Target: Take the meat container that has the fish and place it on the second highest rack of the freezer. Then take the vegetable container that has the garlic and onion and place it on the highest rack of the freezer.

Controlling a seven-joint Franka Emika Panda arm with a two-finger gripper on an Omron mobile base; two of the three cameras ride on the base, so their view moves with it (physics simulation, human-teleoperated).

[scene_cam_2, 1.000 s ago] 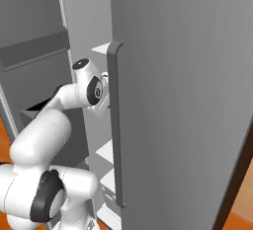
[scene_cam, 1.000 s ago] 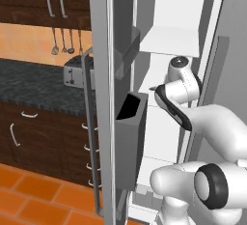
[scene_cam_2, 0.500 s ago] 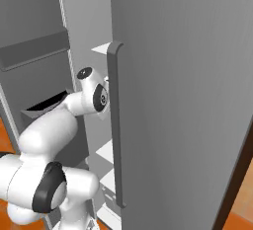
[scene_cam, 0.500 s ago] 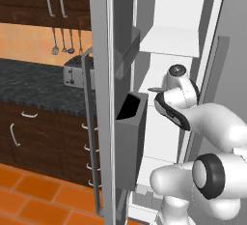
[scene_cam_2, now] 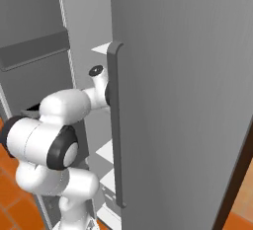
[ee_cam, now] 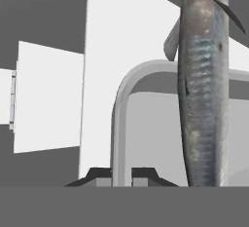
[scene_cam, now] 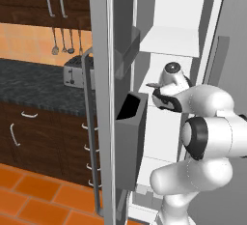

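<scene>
Looking along my hand (ee_cam: 121,175), I see its two dark fingertips clamped on the near rim of the meat container (ee_cam: 121,123), a grey tray with a rounded corner, one tip on each side of the rim wall. The fish (ee_cam: 202,89) lies long and grey-brown in that tray, running from the near edge to beyond its far rim, with a fin sticking out on its left. Past the tray there is a flat white surface inside the freezer (scene_cam: 173,40), though I cannot tell from this view which rack it is. From the left base view my arm reaches into the open freezer at about the middle of its height, below a white shelf (scene_cam: 171,40), and the thin grey end of the fish (scene_cam: 155,84) shows just left of the wrist. The open freezer door (scene_cam: 108,98) stands on the left with a dark grey door bin (scene_cam: 131,132) hanging on it, near my elbow. Farther left I can see a toaster (scene_cam: 73,72) on the dark speckled table (scene_cam: 34,86), utensils (scene_cam: 62,43) hanging on the orange wall and dark wooden cabinets (scene_cam: 29,137). From the right base view the other grey door (scene_cam_2: 183,100) with its vertical handle (scene_cam_2: 114,125) hides my wrist.
</scene>
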